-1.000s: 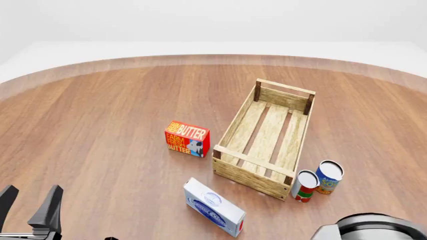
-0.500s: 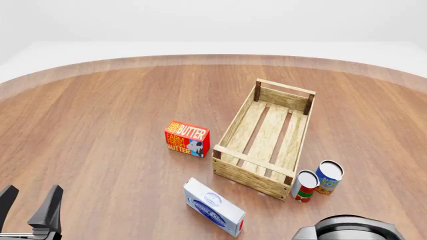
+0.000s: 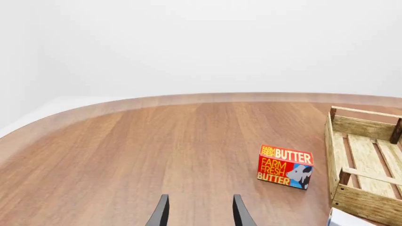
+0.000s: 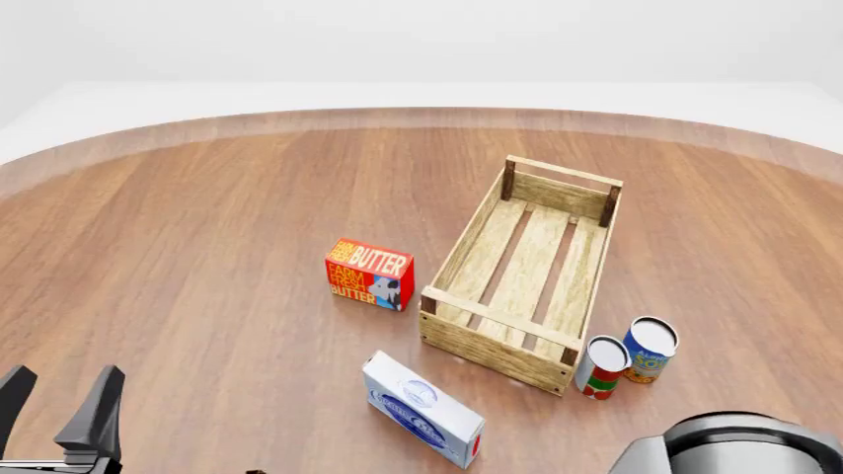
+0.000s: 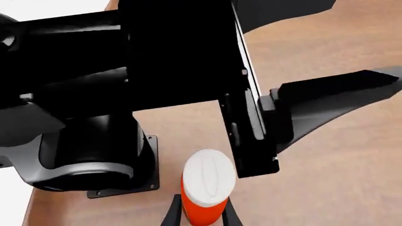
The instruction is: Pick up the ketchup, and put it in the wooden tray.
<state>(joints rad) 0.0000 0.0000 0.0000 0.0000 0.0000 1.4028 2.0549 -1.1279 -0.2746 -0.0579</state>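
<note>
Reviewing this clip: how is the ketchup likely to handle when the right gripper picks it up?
The ketchup stands upright and looks tall and slim under its white cap, so a sideways nudge would probably tip it. Its smooth red body may slip. The right gripper has a finger on either side of it; contact can't be judged.

Wooden tray (image 4: 527, 286) right of centre on counter (image 4: 197, 227), long axis running away from arms, nothing in it. Butter box (image 4: 370, 275) just left of tray's near end, apart from it. Flat carton (image 4: 421, 409) nearer arms, before tray's near left corner. Two cans at tray's near right corner: one (image 4: 602, 367) just beside corner post, other (image 4: 649, 350) right of first (contact between them not resolvable). Ketchup (image 5: 206, 186) upright between right gripper's fingers (image 5: 170, 215), seen only in right wrist view. Left gripper (image 4: 59, 410) at near left edge.
</note>
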